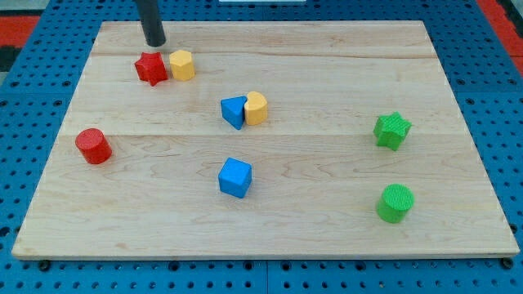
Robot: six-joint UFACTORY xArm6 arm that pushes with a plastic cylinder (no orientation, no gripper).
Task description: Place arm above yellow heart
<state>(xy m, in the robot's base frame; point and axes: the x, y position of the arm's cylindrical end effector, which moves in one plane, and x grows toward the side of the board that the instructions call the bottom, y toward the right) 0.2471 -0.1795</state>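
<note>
Near the view's top left, the straight dark rod comes down to the light wooden board (327, 237), and the rod's lower end, my tip (155, 43), sits just above the red star block (150, 68) without quite touching it, as far as the picture shows. The rod has no jaws, so there is nothing to be apart or together. Close to the red star on its right side, but not touching it, is a yellow block with flat sides (181, 64), a bit like a hexagon. The tip is up and to the left of that yellow block. In the middle of the board sits another yellow block with a rounded top (256, 108); its shape is hard to tell, but it may be the heart. It touches a blue triangle block (234, 112) on its left. This pair is well apart from the tip, down and to the right of it. Lower down, near the middle, is a blue cube block (235, 177). At the view's left is a red cylinder block (93, 146). At the view's right are a green star block (391, 130) and, below it, a green cylinder block (395, 202). The board lies on a blue pegboard table (41, 49) with many small holes.
</note>
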